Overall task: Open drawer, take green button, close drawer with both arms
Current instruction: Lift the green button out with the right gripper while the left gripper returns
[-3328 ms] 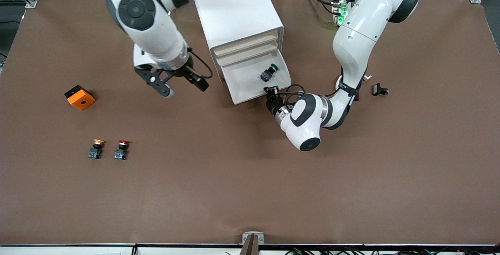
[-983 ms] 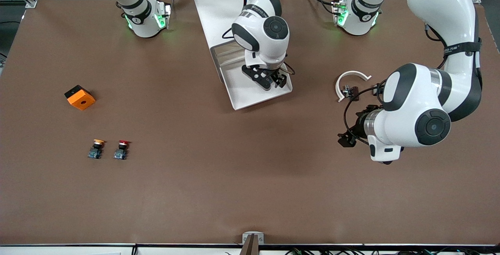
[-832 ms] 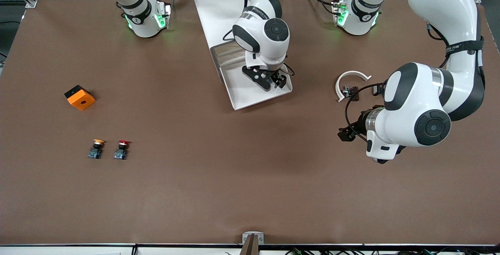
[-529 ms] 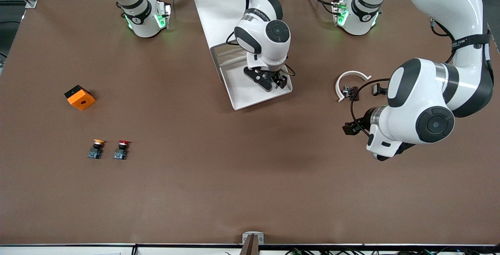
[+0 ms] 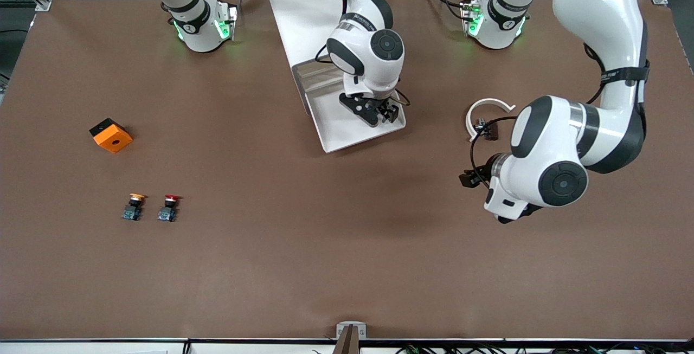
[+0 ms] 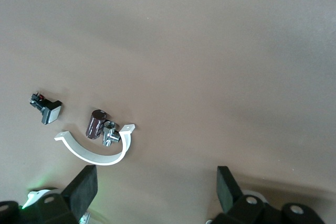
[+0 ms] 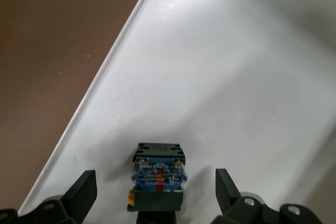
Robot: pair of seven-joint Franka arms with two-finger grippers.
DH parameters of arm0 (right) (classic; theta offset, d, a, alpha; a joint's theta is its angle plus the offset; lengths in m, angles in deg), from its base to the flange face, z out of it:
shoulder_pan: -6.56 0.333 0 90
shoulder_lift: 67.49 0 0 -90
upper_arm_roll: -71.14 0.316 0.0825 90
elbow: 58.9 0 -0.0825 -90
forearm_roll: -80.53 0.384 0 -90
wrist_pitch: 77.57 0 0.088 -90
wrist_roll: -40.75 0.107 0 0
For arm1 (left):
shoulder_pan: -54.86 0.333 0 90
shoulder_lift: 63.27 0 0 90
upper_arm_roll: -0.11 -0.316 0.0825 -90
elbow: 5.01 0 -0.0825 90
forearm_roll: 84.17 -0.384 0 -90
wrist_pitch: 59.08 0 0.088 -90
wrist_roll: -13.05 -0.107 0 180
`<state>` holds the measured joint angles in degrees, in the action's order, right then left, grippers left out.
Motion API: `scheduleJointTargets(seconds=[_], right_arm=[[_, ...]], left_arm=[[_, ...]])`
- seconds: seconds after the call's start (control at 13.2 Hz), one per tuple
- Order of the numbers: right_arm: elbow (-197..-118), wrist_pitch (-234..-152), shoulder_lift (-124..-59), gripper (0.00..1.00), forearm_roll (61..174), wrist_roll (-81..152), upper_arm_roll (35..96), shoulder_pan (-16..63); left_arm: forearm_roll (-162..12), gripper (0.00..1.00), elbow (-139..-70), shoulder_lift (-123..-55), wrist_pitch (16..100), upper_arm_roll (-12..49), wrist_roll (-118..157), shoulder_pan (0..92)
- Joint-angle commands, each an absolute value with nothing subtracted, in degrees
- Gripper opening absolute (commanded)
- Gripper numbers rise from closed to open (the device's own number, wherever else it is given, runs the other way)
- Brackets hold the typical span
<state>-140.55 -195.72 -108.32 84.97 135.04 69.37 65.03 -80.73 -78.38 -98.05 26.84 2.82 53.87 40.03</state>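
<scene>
The white cabinet (image 5: 312,12) has its bottom drawer (image 5: 337,130) pulled open. My right gripper (image 5: 374,111) is down in the drawer and hides the button in the front view. In the right wrist view the button (image 7: 158,178) lies on the drawer floor (image 7: 210,77), showing its dark body and blue label; its green cap is hidden. My right gripper (image 7: 155,198) is open, with one finger on each side of the button, not touching it. My left gripper (image 5: 470,178) is open and empty over bare table toward the left arm's end; it also shows in the left wrist view (image 6: 156,192).
A white curved clip (image 5: 488,107) and a small dark part (image 5: 490,129) lie beside the left arm; the left wrist view also shows a small black switch (image 6: 47,111). An orange block (image 5: 111,135), an orange-capped button (image 5: 133,206) and a red-capped button (image 5: 169,207) lie toward the right arm's end.
The left gripper left the drawer front and swung out over the table, lately drifting toward the middle. The right gripper came from beside the cabinet into the open drawer and holds there.
</scene>
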Motion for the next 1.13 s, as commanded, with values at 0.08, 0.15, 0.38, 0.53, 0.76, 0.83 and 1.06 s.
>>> scheduleJointTargets(seconds=[0.08,0.15,0.38,0.53,0.76,0.83,1.06], right_arm=[[-139.5,-195.6,-108.9,0.72,84.6,136.4,68.8,65.8],[-139.5,-195.7,-108.9,0.11,84.6,136.4,68.8,65.9],[-139.5,-196.0,-109.1,0.0,84.3,138.6,68.8,66.1],[-139.5,-196.2,-109.1,0.0,84.3,138.6,68.8,66.1],[-139.0,-196.0,-108.9,0.0,84.4,137.8,68.7,65.4],[-138.7,-195.6,-108.5,0.0,84.5,137.5,68.6,64.8],[-135.2,-191.1,-106.5,0.0,84.7,131.5,68.6,61.5]], left_arm=[[-81.1,1.0,-81.1,-97.8,30.8,2.8,56.0,38.4],[-80.8,1.0,-81.7,-97.9,32.4,2.8,56.4,37.6],[-80.2,1.0,-82.9,-98.2,36.5,2.8,59.2,35.1],[-80.2,1.0,-83.0,-98.9,38.1,2.8,59.9,33.9],[-79.7,1.0,-83.1,-99.5,40.3,2.9,60.2,32.7],[-78.5,1.0,-83.1,-100.3,42.4,2.9,60.1,32.7],[-77.1,1.0,-87.0,-100.7,52.1,4.2,60.0,31.7]])
